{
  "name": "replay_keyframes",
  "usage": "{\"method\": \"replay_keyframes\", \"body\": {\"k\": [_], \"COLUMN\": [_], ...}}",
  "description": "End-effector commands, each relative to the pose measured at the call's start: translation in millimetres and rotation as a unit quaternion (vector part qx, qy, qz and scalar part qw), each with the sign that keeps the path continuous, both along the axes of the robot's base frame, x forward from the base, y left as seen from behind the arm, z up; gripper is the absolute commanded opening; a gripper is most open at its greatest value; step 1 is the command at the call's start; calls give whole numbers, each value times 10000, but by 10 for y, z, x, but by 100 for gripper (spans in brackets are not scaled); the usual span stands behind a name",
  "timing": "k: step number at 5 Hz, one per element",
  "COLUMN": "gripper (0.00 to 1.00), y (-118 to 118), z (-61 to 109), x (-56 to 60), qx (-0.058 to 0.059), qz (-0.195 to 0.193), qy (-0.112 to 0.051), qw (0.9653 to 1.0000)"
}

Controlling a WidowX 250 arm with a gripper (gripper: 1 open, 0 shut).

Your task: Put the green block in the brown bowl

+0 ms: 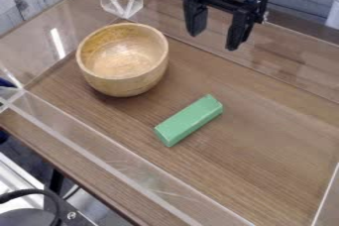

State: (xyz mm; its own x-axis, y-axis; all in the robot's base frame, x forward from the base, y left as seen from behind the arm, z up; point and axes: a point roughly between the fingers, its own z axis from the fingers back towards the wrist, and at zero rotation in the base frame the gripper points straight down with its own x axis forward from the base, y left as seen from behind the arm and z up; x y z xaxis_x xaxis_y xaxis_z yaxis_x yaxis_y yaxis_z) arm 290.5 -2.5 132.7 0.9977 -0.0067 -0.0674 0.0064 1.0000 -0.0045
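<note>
A clear plastic wall (79,141) edges the wooden table (265,161) in the foreground. At left sits the brown bowl (123,58), round, thick-walled, pale and grained. The green block (188,120), a plain bright bar, lies flat just right of it. The gripper (220,30) hangs above, fingers spread wide, holding nothing

You see a bright, plain green block (188,120) on a dark brown wood-grain table (265,161). The brown bowl (123,58) is light tan with visible grain; the gripper (215,34) is black.
</note>
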Motion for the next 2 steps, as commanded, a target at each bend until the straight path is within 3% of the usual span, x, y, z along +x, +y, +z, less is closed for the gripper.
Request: {"method": "replay_keyframes", "body": {"k": [1,2], "gripper": [100,100], "y": [-9,-20], "z": [-116,-343], "x": [-84,-227], "qx": [1,9], "qz": [-418,-872], "qy": [110,243], "qw": [9991,9959]}}
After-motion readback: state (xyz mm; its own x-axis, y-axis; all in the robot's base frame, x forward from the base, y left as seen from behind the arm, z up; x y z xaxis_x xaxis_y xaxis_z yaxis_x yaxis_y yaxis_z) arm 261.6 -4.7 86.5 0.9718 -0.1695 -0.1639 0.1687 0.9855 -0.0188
